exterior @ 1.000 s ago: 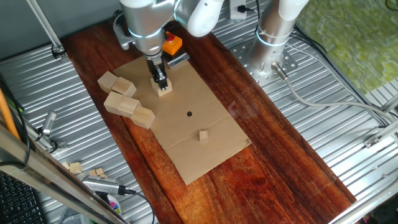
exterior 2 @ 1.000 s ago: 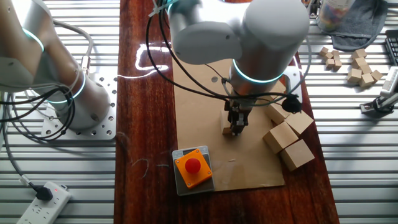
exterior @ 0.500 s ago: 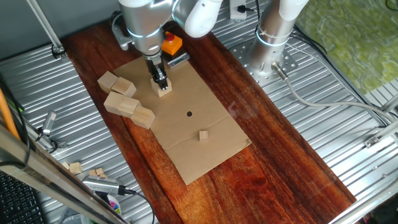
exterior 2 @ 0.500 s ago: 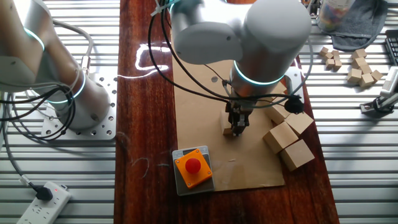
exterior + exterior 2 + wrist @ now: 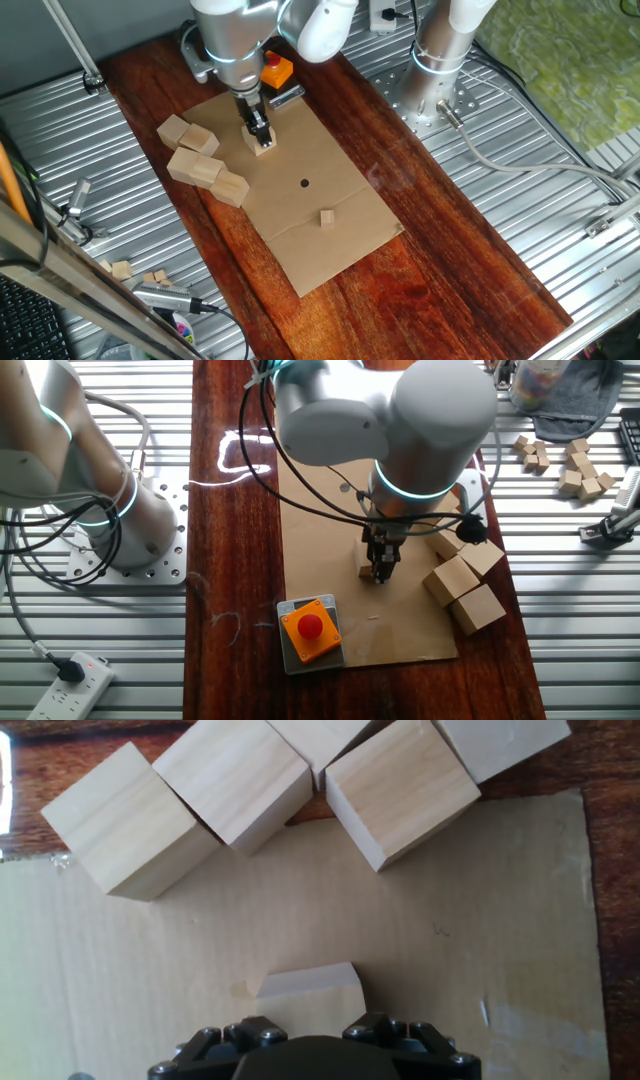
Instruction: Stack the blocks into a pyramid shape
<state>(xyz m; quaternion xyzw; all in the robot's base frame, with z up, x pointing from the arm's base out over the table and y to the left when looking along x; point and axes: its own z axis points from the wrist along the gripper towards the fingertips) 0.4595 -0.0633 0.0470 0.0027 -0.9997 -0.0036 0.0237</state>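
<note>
Hand view shows our hand (image 5: 312,1038) gripping a big block (image 5: 307,982); we hold still, clear of the blocks (image 5: 400,790) near the worktop's edge.

I count: five big blocks (image 5: 403,790). One more big block (image 5: 308,982). One tiny cube (image 5: 327,217). One orange button box (image 5: 310,628). One cardboard sheet (image 5: 330,250).

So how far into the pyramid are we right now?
Barely started: no stack shows yet. The gripper is down on the cardboard sheet over a big wooden block; whether it is clamped on it I can't tell. The other big blocks lie in a loose cluster at the sheet's edge, none on top of another. A small cube sits alone on the sheet. The whole pyramid is left.
</note>
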